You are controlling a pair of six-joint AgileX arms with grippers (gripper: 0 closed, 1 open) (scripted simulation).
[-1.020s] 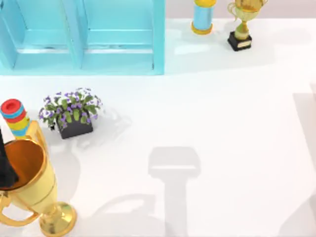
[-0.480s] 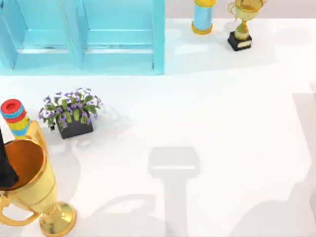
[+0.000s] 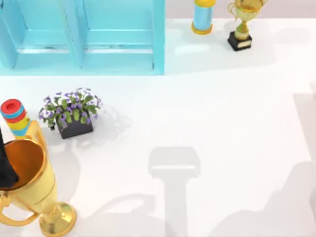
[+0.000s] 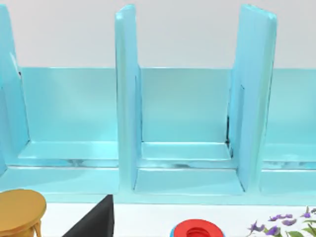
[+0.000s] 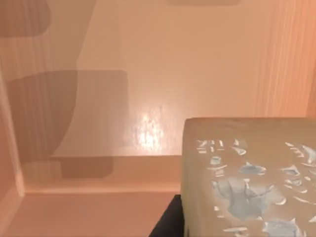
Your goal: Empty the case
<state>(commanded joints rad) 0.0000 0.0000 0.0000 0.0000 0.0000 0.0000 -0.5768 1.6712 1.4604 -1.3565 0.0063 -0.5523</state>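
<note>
Left gripper (image 3: 4, 169) sits at the table's 8 o'clock edge, a dark shape against the mouth of the big gold trophy (image 3: 30, 190). How far it is open, and whether it holds the trophy, I cannot tell. The case (image 3: 158, 37) lies at about 1 o'clock from that gripper, in the table's 11 o'clock corner. Its long axis runs 9 to 3 along the far edge and its dividers (image 4: 126, 98) stand upright. Between gripper and case stand a ring stack (image 3: 13, 117) and a flower pot (image 3: 72, 114), side by side. In the left wrist view the compartments facing me look bare. My judgement: that part of the case is already emptied, and any further reach goes to 12–1 o'clock, over the ring stack. The right arm is plainly the nearer one to a case, a wooden one. A blue cylinder (image 3: 202, 17) and a small trophy (image 3: 241, 27) stand at 1 o'clock on the table, outside the case. The right wrist view faces a tan wood-grain surface and a beige block (image 5: 247, 177) flecked pale blue. The right gripper's opening I cannot tell. No brand, label or readable writing anywhere; the flecks form no letters.
</note>
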